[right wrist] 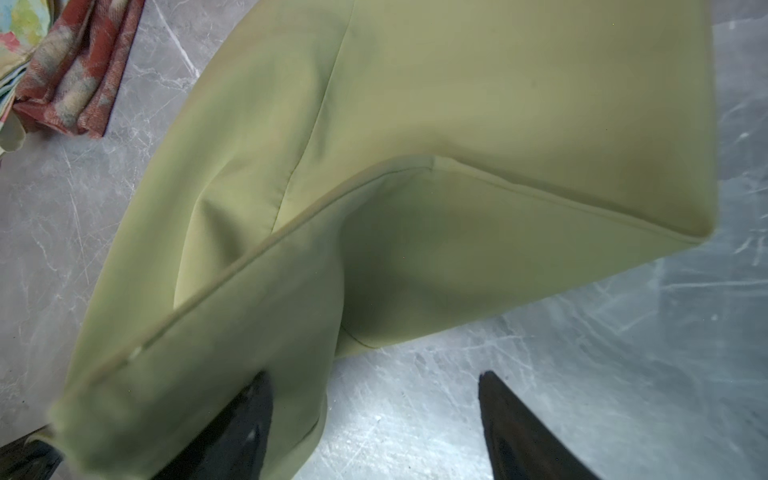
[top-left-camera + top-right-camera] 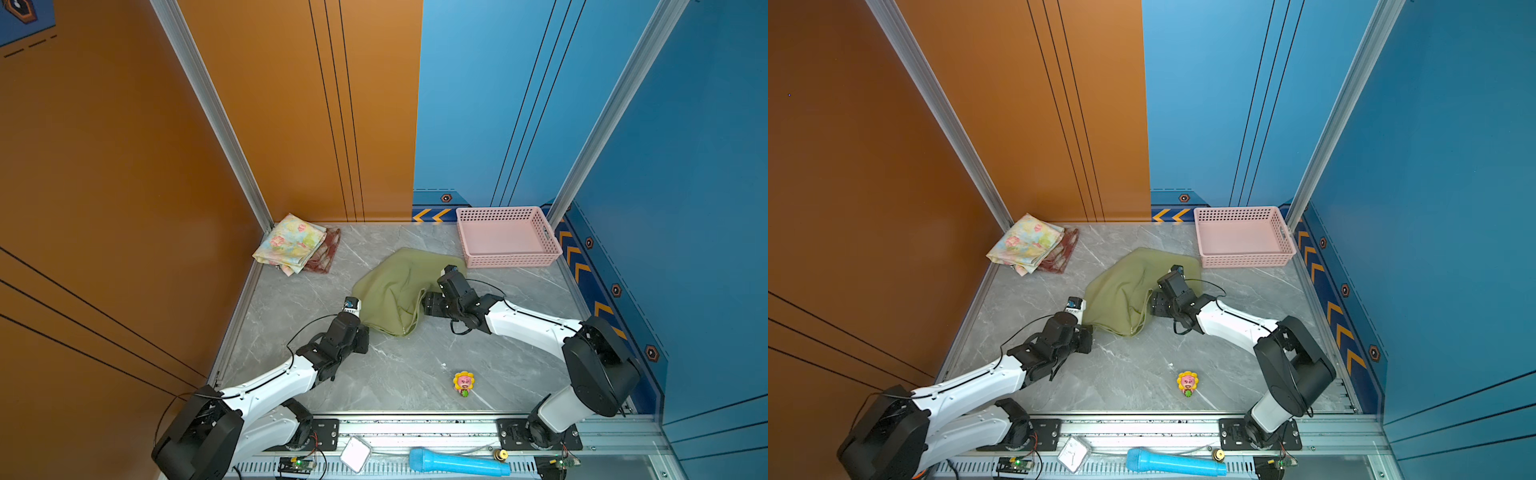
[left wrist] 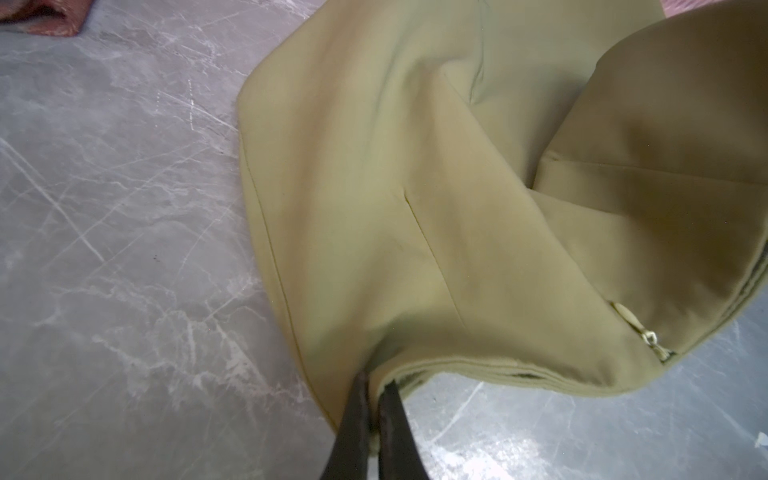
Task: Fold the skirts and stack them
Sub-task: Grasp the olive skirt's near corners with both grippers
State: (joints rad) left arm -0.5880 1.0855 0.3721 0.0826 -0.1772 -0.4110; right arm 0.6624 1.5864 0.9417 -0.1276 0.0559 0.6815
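While the green skirt (image 2: 395,291), mid-table, is pinched at its near left edge by the left gripper (image 3: 376,380), its right edge should be caught by the right gripper (image 1: 374,376), held spread beside it, before folding and laying it on the floral skirt (image 2: 291,243) atop the plaid skirt (image 2: 326,253) far left.

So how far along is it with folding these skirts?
Two look done: the floral skirt lies folded on the plaid skirt in the far corner. In hand is the olive green skirt, rumpled mid-table; the left hand is shut on its edge, and the right hand is open at its other side. Left: finish that fold and set it on the pile.
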